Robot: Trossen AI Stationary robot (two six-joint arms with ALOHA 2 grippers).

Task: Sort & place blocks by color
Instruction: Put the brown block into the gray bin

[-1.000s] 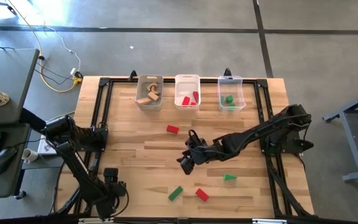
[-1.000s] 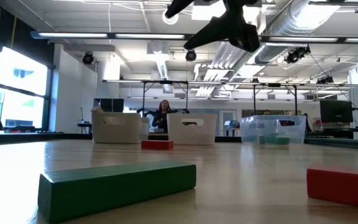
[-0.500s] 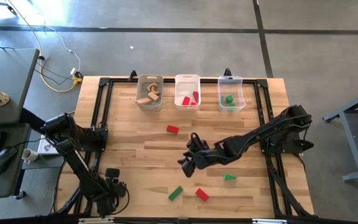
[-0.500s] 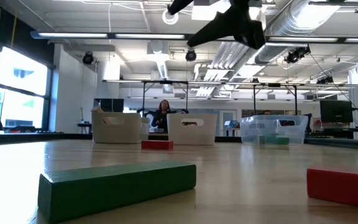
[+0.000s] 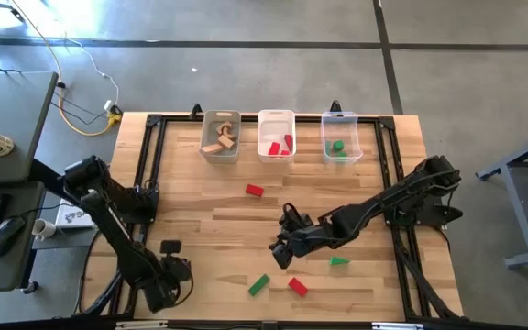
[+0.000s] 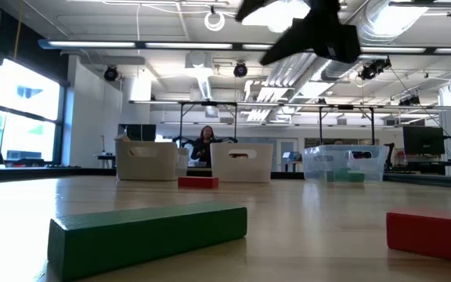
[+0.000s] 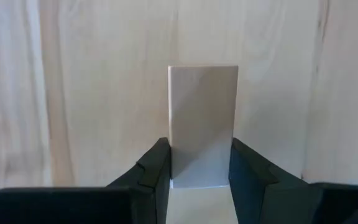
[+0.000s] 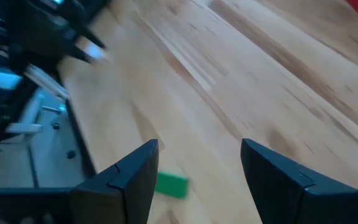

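The left gripper (image 7: 199,163) grips a plain wood block (image 7: 202,127), seemingly just above the table (image 7: 73,93).

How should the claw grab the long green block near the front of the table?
Pinch the green block across its two long sides, at the middle, coming straight down. It lies flat and slanted on the table, so the open right claw, hovering nearby, should twist to match. The red block beside it lies apart, leaving room. The left claw holds a plain block.

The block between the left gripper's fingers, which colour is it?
Plain light wood, unpainted. The block shows best in the left wrist view, held by the left gripper.
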